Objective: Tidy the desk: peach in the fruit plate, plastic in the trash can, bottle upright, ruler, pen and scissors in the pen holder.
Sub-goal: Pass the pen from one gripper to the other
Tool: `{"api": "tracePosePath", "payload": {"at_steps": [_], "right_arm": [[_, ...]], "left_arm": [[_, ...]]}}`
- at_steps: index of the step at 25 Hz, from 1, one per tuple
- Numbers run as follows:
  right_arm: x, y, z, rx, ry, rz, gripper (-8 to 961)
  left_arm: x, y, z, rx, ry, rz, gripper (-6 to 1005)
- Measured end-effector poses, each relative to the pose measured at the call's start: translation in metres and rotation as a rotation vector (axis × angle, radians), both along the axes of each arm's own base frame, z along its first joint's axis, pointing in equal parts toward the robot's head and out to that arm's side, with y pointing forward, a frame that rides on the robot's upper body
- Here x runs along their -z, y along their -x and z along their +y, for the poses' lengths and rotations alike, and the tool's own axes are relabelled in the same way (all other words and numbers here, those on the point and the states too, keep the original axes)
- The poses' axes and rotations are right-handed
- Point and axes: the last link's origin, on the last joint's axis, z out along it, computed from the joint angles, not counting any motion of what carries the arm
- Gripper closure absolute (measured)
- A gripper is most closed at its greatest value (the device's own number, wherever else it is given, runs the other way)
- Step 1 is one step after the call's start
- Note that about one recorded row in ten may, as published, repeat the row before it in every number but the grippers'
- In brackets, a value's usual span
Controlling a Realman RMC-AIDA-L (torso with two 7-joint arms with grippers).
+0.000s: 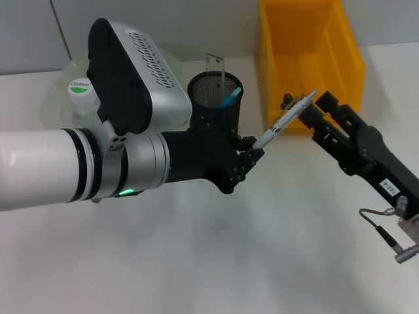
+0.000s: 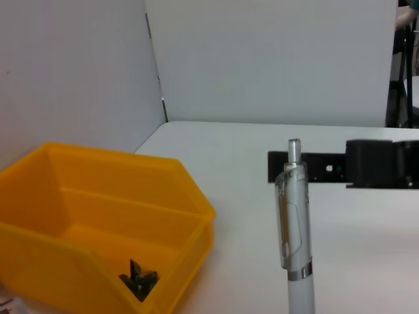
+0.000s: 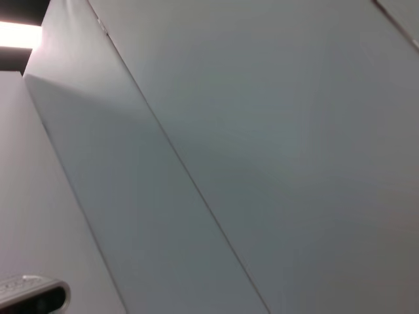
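My left gripper [image 1: 252, 149] is shut on the lower end of a white-and-clear pen [image 1: 283, 121], holding it in the air just right of the black mesh pen holder [image 1: 215, 98]. The pen [image 2: 293, 216] slants up toward my right gripper [image 1: 314, 110], which sits at its top end. The holder contains a clear ruler [image 1: 219, 65] and a blue-handled item [image 1: 231, 98] that may be the scissors. A white-capped bottle [image 1: 82, 91] stands upright by the clear fruit plate [image 1: 55, 91]. A dark scrap [image 2: 137, 278] lies in the yellow trash can [image 1: 308, 46]. The peach is hidden.
My left arm's bulky white and black body [image 1: 131, 144] covers much of the desk's left and middle. The yellow bin [image 2: 98, 216] stands at the back right against the wall. Bare white desk shows in front.
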Motion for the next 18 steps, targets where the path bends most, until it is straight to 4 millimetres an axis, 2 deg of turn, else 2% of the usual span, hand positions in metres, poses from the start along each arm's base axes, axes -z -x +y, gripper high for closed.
{"api": "tracePosePath", "payload": {"at_steps": [15,18], "right_arm": [[0.0050,0.0035,0.0048,-0.012,0.024,-0.023,223],[0.0059,0.0042,0.0049,-0.018,0.031,-0.028,356]], "left_arm": [[0.0012,-0.0020,-0.0011,-0.001,0.006,-0.014,860],[0.0013,-0.0021,-0.0011,-0.001,0.006,-0.014,860]]}}
